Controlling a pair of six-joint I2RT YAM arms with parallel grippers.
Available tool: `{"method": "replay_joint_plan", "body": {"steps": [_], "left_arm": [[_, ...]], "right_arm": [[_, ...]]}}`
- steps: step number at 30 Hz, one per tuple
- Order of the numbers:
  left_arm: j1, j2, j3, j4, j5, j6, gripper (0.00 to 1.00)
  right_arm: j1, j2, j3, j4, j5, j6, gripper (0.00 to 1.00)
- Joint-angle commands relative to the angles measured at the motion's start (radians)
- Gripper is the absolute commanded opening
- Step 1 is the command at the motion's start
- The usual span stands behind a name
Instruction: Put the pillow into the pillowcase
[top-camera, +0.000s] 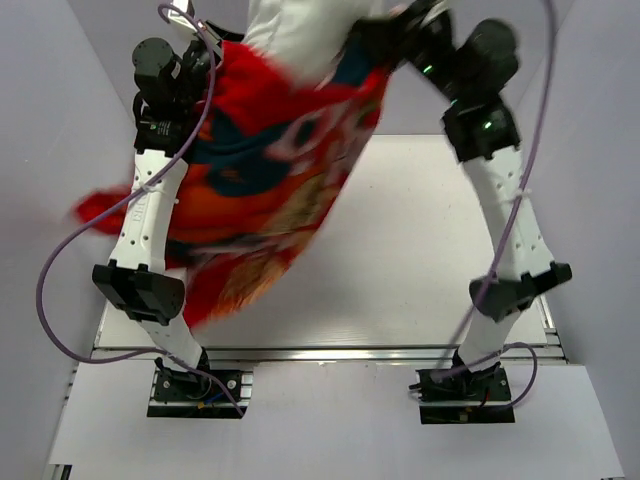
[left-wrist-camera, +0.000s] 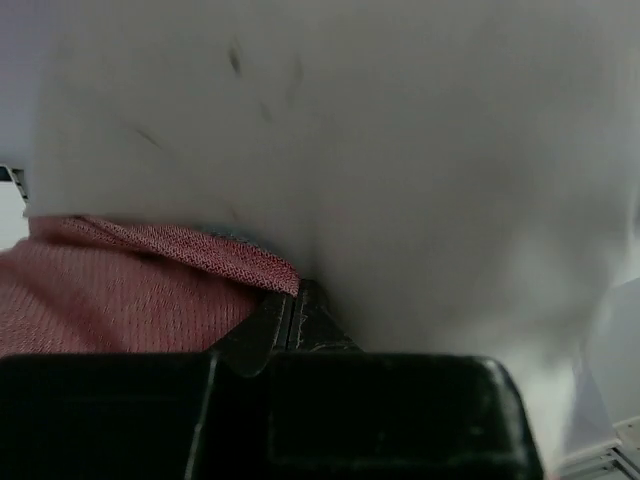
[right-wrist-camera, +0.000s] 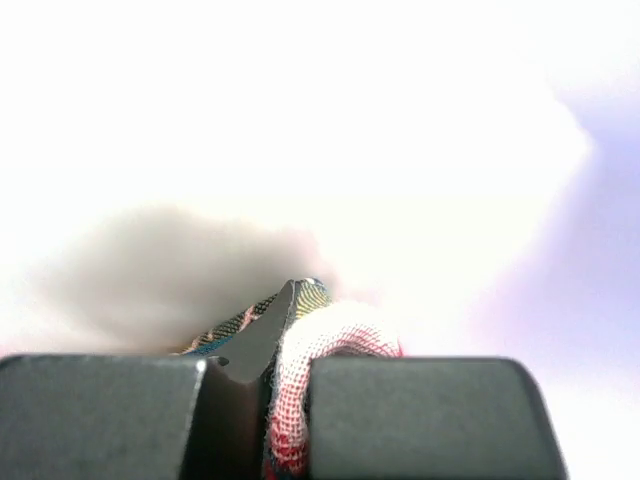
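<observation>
Both arms are raised high over the table. The red-orange pillowcase hangs between them, blurred, its lower end drooping toward the left arm. The white pillow sticks out of its top edge at the frame's upper border. My left gripper is shut at the pillowcase's left edge. In the left wrist view the jaws are pressed together at the faded pink hem, with the pillow filling the view. My right gripper is shut on a bunched fold of pillowcase, against the bright pillow.
The white table lies below, with a metal rail along its near edge. Pale walls close in on the left and right. Purple cables loop beside each arm.
</observation>
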Motion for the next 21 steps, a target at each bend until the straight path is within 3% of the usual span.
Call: {"method": "replay_joint_plan", "body": {"steps": [1, 2, 4, 5, 6, 7, 9, 11, 13, 14, 17, 19, 21], "left_arm": [[0.031, -0.165, -0.012, 0.037, 0.072, 0.044, 0.0], [0.054, -0.133, -0.003, 0.037, 0.072, 0.044, 0.0], [0.094, -0.079, 0.058, 0.035, 0.049, 0.044, 0.0], [0.097, -0.007, 0.093, 0.037, 0.042, 0.044, 0.0], [0.097, 0.034, 0.136, 0.042, 0.029, 0.033, 0.0], [0.09, 0.073, 0.229, 0.045, 0.031, 0.021, 0.0], [0.068, 0.143, 0.302, 0.052, 0.037, 0.001, 0.0], [0.033, 0.132, 0.293, 0.086, 0.069, -0.001, 0.0], [0.001, 0.037, 0.157, 0.147, 0.116, 0.005, 0.0], [-0.02, -0.052, 0.047, 0.201, 0.13, 0.01, 0.0], [-0.036, -0.166, -0.072, 0.195, 0.126, 0.054, 0.0], [-0.033, -0.217, -0.097, 0.14, 0.071, 0.097, 0.0], [0.007, -0.185, -0.039, 0.04, 0.043, 0.131, 0.0]], "right_arm": [[-0.201, 0.029, 0.181, 0.192, 0.148, 0.092, 0.0], [-0.172, -0.025, 0.02, 0.208, 0.106, 0.136, 0.0], [0.083, -0.247, -0.232, 0.306, 0.048, 0.061, 0.0], [0.206, -0.318, -0.446, 0.33, 0.051, -0.023, 0.0], [0.439, -0.403, -0.513, 0.338, 0.066, -0.144, 0.0], [0.53, -0.419, -0.544, 0.314, 0.092, -0.183, 0.0], [0.589, -0.414, -0.542, 0.28, 0.161, -0.223, 0.0], [0.525, -0.388, -0.508, 0.289, 0.219, -0.286, 0.0], [0.28, -0.31, -0.386, 0.294, 0.212, -0.226, 0.0], [0.106, -0.224, -0.247, 0.278, 0.216, -0.177, 0.0], [-0.155, -0.04, -0.013, 0.243, 0.216, -0.058, 0.0], [-0.184, -0.002, 0.112, 0.187, 0.171, 0.026, 0.0], [-0.108, -0.083, 0.034, 0.189, 0.082, 0.092, 0.0]]}}
